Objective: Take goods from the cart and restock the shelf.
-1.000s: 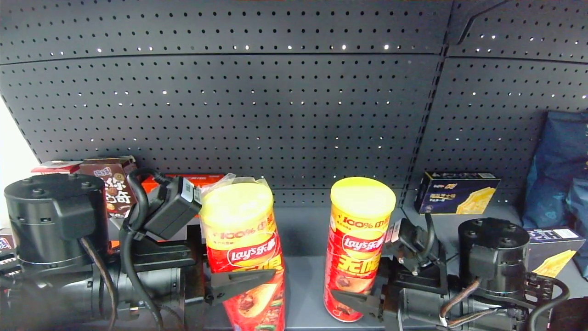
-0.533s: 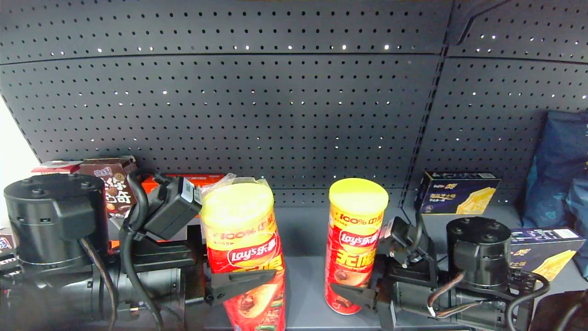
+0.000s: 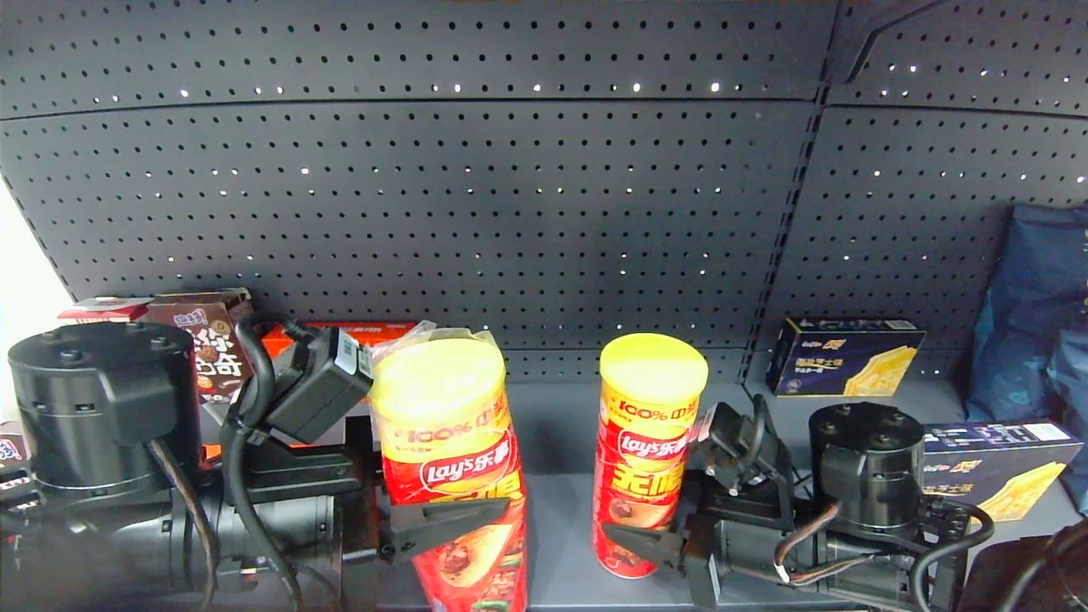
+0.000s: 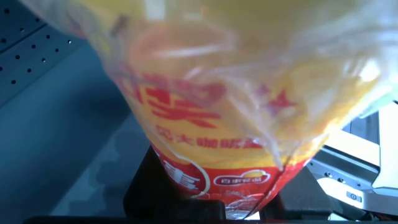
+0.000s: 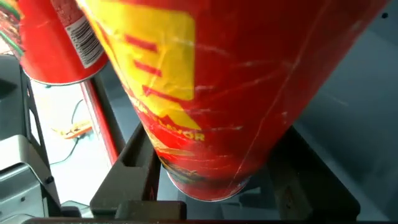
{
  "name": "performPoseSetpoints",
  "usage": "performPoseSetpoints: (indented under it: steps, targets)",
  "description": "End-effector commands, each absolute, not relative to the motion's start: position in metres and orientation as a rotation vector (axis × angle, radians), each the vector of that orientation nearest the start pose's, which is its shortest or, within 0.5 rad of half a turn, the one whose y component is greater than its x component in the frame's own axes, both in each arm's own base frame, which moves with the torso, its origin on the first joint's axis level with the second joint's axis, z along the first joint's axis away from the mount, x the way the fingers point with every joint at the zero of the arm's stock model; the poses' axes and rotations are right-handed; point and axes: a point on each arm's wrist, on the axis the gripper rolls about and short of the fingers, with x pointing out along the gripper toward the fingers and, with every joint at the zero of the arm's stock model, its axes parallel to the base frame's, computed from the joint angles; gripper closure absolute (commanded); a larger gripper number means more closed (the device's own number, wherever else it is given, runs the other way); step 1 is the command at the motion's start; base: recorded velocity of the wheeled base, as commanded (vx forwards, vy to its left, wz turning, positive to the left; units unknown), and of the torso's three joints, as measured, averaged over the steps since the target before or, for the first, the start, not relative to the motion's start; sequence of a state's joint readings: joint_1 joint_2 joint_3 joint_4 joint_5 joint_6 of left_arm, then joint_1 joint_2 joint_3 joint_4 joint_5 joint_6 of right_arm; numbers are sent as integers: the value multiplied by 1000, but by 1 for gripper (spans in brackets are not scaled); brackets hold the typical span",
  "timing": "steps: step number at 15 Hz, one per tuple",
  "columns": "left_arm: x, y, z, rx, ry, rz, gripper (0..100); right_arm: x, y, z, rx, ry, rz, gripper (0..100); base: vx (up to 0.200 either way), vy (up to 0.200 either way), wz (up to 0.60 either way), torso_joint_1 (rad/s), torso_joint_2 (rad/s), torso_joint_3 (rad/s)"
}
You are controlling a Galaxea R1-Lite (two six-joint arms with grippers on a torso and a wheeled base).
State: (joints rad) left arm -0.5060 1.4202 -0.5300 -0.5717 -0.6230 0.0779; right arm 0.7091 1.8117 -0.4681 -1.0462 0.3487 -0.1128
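Note:
Two red chip cans with yellow lids stand upright over the grey shelf board [image 3: 557,425]. My left gripper [image 3: 472,520] is shut on the left can [image 3: 446,450], which has loose clear wrap at its top; in the left wrist view that can [image 4: 236,93] sits between the jaws of the left gripper [image 4: 211,202]. My right gripper [image 3: 636,541] is opening low around the right can [image 3: 648,459], whose base is at or just above the board. In the right wrist view the right gripper [image 5: 211,190] is around that can [image 5: 205,93], with the other can [image 5: 56,37] beside it.
A dark pegboard wall [image 3: 510,212] backs the shelf. A brown box [image 3: 208,340] and an orange box [image 3: 382,327] lie at the back left. Two dark blue boxes [image 3: 841,357] [image 3: 999,463] and a blue bag [image 3: 1037,314] stand on the right. Bare board lies between the cans.
My right gripper has carried its can a little to the left and farther in over the shelf. The left arm and its can have kept still.

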Motion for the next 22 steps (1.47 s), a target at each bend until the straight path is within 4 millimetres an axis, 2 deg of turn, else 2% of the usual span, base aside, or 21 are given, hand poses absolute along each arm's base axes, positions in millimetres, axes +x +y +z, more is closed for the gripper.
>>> performPoseSetpoints:
  steps: [1, 4, 6, 10, 11, 12, 13, 16, 17, 18, 20, 22]
  targets:
    - [183, -117, 177, 49, 294, -1131, 100, 207, 191, 106, -164, 256, 1078, 0, 0, 0, 0, 0, 0, 0]
    - [183, -117, 177, 49, 294, -1131, 100, 203, 191, 105, -168, 261, 1088, 0, 0, 0, 0, 0, 0, 0]
    - [183, -116, 177, 50, 292, -1131, 100, 192, 180, 107, -170, 265, 1083, 0, 0, 0, 0, 0, 0, 0]
    - [182, -116, 177, 49, 294, -1131, 100, 155, 147, 129, -161, 186, 1080, 0, 0, 0, 0, 0, 0, 0]
    - [183, -116, 177, 50, 292, -1131, 100, 137, 130, 141, -148, 116, 1072, 0, 0, 0, 0, 0, 0, 0]
    - [183, -116, 177, 50, 292, -1131, 100, 130, 121, 146, -143, 86, 1050, 0, 0, 0, 0, 0, 0, 0]
    - [183, -116, 178, 50, 290, -1131, 100, 116, 103, 152, -142, 26, 983, 0, 0, 0, 0, 0, 0, 0]
    - [183, -116, 178, 49, 290, -1130, 100, 87, 76, 163, -125, -108, 894, 0, 0, 0, 0, 0, 0, 0]
    - [184, -117, 179, 50, 287, -1130, 100, 82, 60, 160, -125, -128, 792, 0, 0, 0, 0, 0, 0, 0]
    - [184, -117, 179, 50, 287, -1130, 100, 80, 54, 158, -126, -134, 750, 0, 0, 0, 0, 0, 0, 0]
    - [184, -117, 179, 50, 287, -1130, 100, 69, 31, 156, -126, -155, 566, 0, 0, 0, 0, 0, 0, 0]
    - [184, -117, 179, 50, 284, -1130, 100, 59, 16, 154, -133, -159, 394, 0, 0, 0, 0, 0, 0, 0]
